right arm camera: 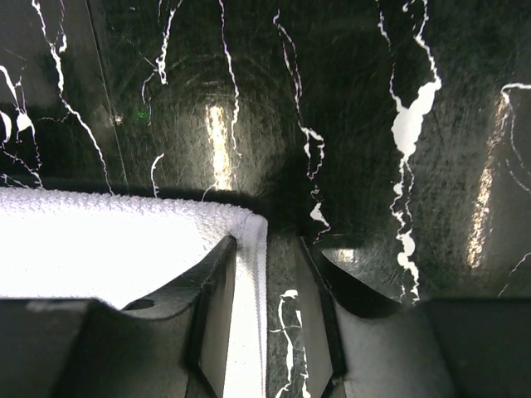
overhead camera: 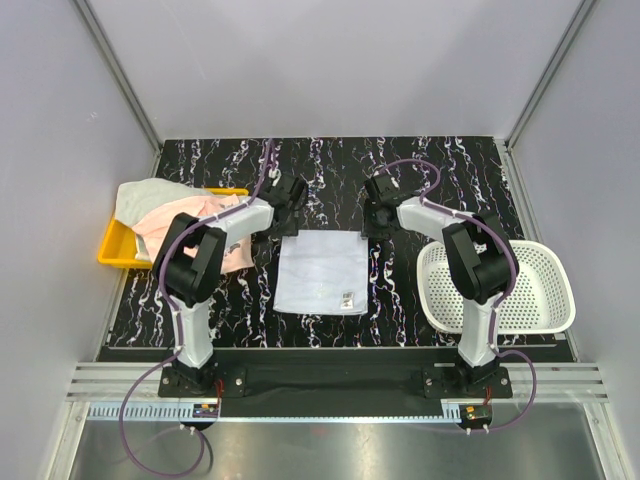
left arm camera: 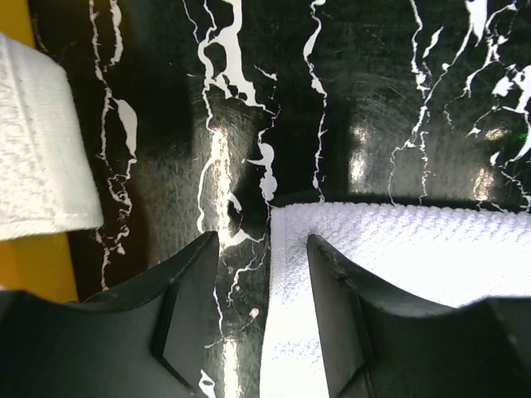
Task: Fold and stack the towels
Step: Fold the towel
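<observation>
Pale blue cloth towel [overhead camera: 320, 272] lies flat; parted left fingers [left arm camera: 187, 319] and right fingers [right arm camera: 211, 332] straddle its far corners, likely before pinching to fold.

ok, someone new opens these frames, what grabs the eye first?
A pale towel lies spread flat in the middle of the black marbled table. The left gripper and right gripper each sit at one of its far corners, jaws apart. On the left, a yellow tray is heaped with crumpled towels, and a white mesh basket sits on the right.
</observation>
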